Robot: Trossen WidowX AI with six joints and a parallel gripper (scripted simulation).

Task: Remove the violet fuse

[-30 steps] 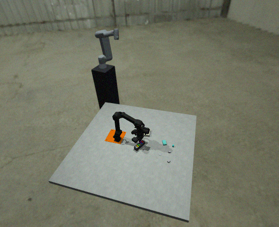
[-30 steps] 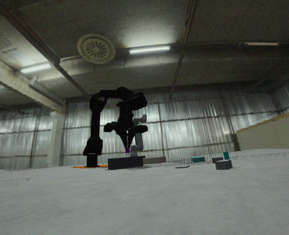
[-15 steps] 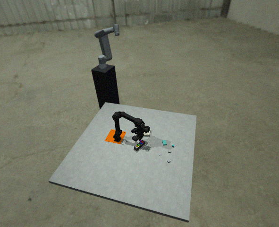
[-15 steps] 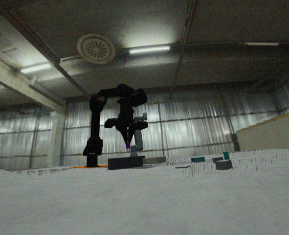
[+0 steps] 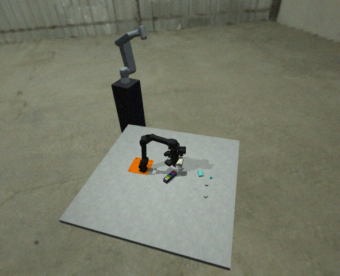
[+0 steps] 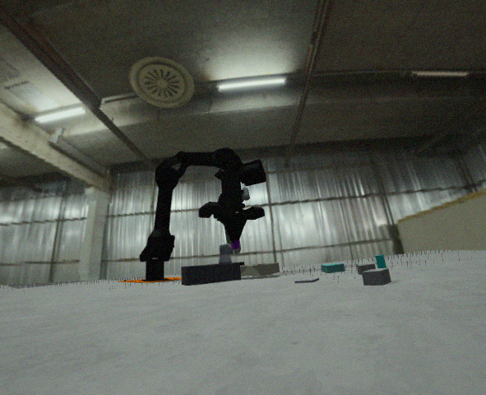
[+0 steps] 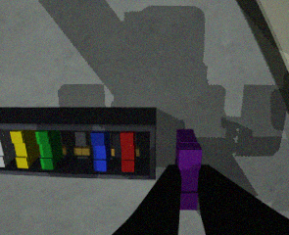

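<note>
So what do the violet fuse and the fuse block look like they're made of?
The violet fuse, held in the shut gripper, looks like matte opaque plastic: flat, saturated colour with no glint. The fuse block looks like dark matte plastic, possibly painted metal: black, hard-edged walls without shine. Neither can be told for certain.

the arm (image 5: 159,140) is matte black throughout, built of slim rounded links with thicker blocky joints. its base (image 5: 143,164) is a squat black block bolted onto a flat orange plate (image 5: 136,165). a boxy black housing juts from the wrist (image 6: 252,172). the gripper (image 7: 190,222) has two broad, dark, tapering fingers.
</note>
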